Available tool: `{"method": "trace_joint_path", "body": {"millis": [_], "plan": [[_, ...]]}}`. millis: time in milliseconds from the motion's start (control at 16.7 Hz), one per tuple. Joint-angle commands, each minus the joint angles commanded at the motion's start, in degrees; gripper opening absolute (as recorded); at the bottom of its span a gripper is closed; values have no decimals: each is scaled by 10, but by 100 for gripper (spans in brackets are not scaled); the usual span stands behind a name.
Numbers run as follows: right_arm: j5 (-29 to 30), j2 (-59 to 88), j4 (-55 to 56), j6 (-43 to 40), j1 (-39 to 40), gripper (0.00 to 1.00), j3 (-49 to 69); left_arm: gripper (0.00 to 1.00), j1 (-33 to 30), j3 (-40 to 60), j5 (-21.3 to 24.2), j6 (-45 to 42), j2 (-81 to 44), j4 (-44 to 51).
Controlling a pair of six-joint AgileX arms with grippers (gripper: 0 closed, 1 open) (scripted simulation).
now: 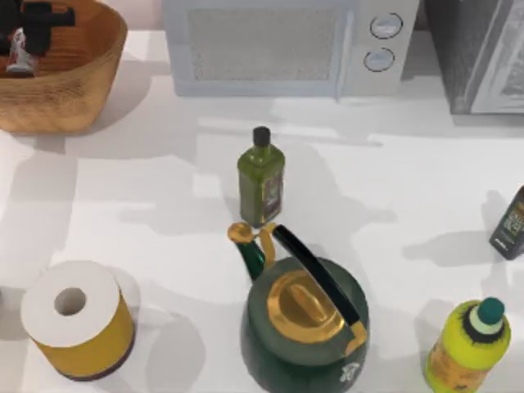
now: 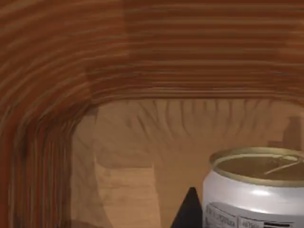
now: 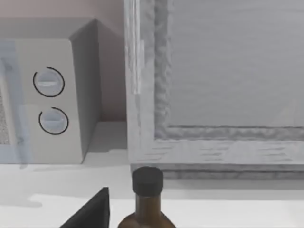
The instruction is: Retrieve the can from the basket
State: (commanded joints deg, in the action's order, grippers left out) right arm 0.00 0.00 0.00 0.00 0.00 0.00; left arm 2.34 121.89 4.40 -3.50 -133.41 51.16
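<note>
The left claw (image 1: 33,24) hangs inside the basket (image 1: 78,90) — beside the can (image 2: 254,190). Whether its fingers are apart or together, I cannot tell.

Can (image 2: 254,190) and basket (image 1: 78,78) both cut by frame edges.

top: overhead, table (image 1: 164,205) | left wrist: close inside basket (image 2: 57,95) | right wrist: low, facing microwave (image 3: 52,95)
</note>
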Motion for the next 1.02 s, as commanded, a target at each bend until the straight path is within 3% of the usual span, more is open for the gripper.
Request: {"method": "trace_joint_path", "body": {"millis": [480,1020], "plan": [[0,0,0,0,0,100,0,0,-6,-345,-18,7,370,-160],[0,0,0,0,0,100,0,0,-11,-882,-32,21,987,-328]]}}
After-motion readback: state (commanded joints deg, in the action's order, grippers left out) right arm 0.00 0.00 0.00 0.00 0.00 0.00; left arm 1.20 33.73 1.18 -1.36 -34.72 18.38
